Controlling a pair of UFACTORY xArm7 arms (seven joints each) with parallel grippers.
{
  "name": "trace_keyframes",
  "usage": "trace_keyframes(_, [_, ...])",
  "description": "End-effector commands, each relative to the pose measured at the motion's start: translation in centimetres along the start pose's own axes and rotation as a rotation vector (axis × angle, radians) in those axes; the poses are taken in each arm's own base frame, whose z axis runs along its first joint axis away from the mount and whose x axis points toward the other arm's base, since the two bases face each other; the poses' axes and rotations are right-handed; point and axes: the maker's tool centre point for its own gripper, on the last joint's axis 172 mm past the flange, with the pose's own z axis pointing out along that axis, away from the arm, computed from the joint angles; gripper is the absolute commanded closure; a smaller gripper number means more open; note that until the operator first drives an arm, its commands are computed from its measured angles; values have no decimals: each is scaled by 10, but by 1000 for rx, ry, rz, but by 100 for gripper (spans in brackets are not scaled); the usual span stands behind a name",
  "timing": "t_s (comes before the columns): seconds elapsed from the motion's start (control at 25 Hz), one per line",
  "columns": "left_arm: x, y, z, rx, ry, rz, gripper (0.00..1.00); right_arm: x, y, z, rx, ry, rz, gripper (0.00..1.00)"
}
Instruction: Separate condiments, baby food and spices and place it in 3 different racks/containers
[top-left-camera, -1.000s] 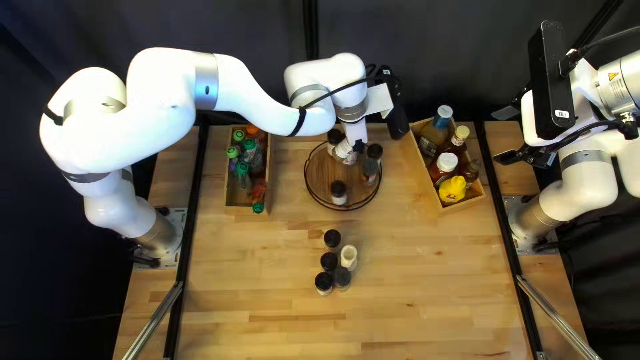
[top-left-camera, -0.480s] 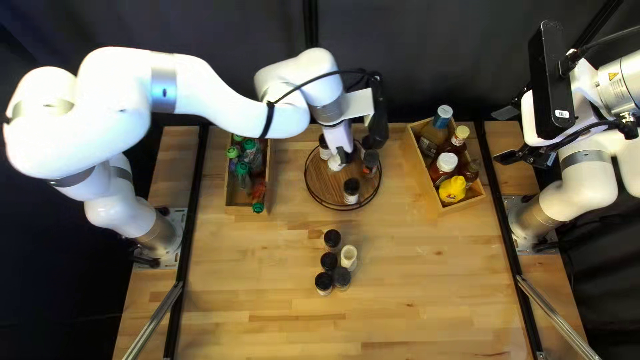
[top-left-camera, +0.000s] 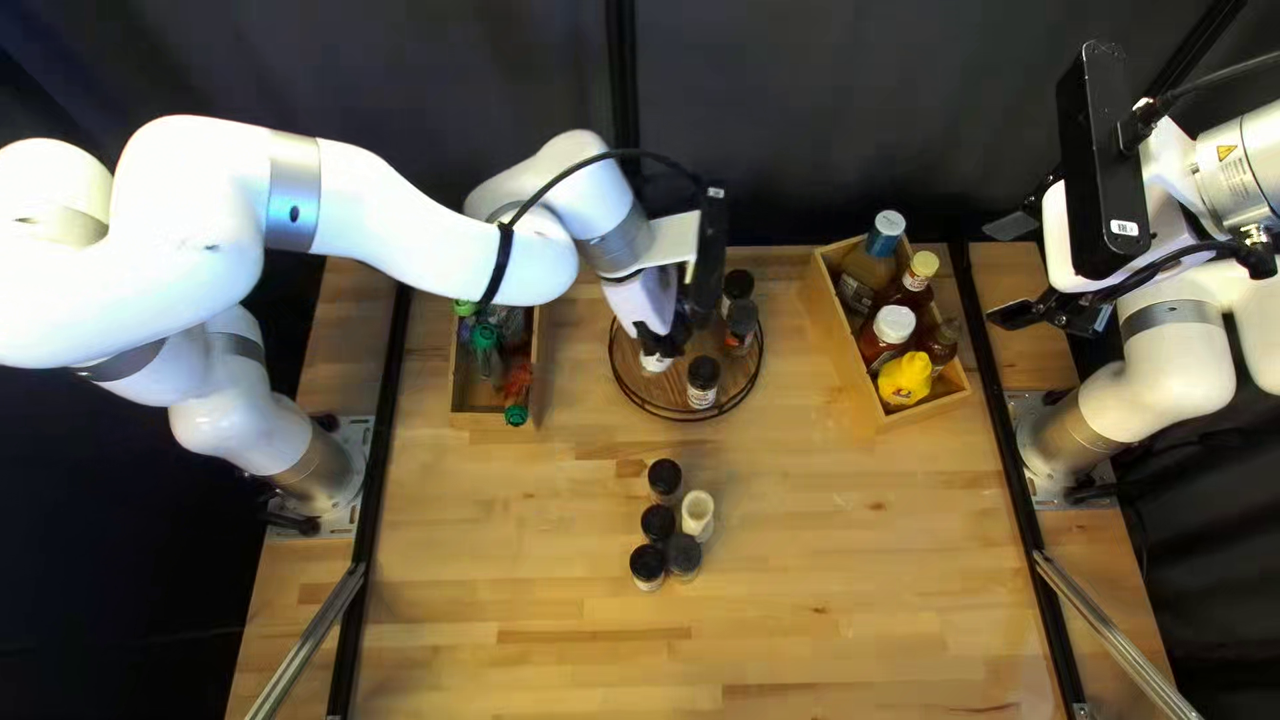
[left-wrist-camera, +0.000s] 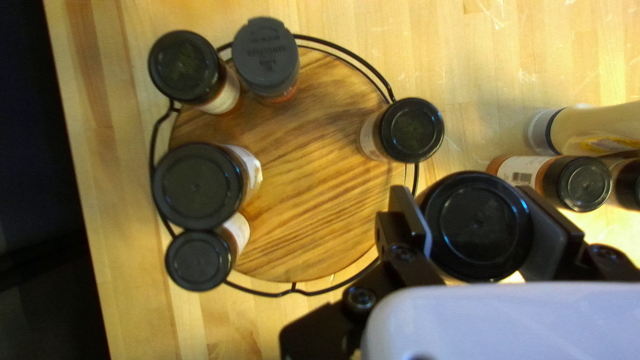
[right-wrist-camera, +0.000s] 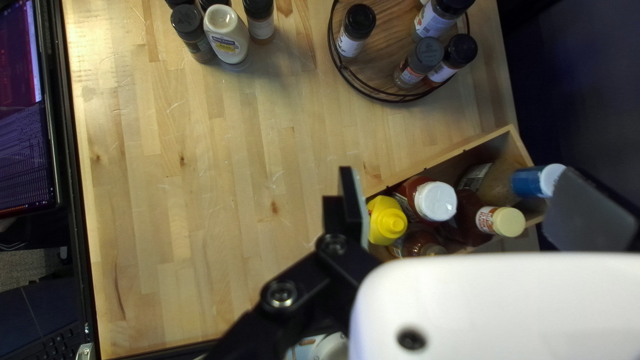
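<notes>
L gripper [top-left-camera: 660, 342]: closed on blk-lidded spice jar [left-wrist-camera: 477, 223], at edge of round wood tray [left-wrist-camera: 313, 180]. R gripper [top-left-camera: 1024, 271]: fingers wide apart. Condiment btls [top-left-camera: 906, 379] inside wood box [top-left-camera: 934, 410]. Four spice jars [top-left-camera: 648, 570] w/ cream btl [top-left-camera: 698, 518] grouped on tabletop [top-left-camera: 800, 600].

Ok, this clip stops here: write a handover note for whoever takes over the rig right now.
Left gripper: shut on a dark-lidded jar at the round tray's rim; whether it rests on the tray, I cannot tell.
Right gripper: open, off to the side, holding nothing.
Done: five other dark-lidded jars on the tray; sauce bottles in the right-hand box; green-capped containers in the left-hand box.
Left: release the held jar, then sort the four dark-lidded jars and the pale bottle clustered on the table.
</notes>
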Motion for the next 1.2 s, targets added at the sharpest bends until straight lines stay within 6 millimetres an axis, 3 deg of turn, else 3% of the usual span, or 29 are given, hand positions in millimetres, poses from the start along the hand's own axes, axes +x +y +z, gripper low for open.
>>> trace_keyframes(0.04, [-7, -6, 11, -4, 29, -4, 100, 0, 0, 0, 0, 0, 0, 0])
trace_keyframes(0.96, [-25, -37, 66, 52, 77, 32, 100, 0, 0, 0, 0, 0, 0, 0])
trace_keyframes(1.04, [-26, -36, 69, 53, 77, 30, 90, 0, 0, 0, 0, 0, 0, 0])
trace_keyframes(1.2, [-27, -34, 71, 54, 74, 29, 18, 0, 0, 0, 0, 0, 0, 0])
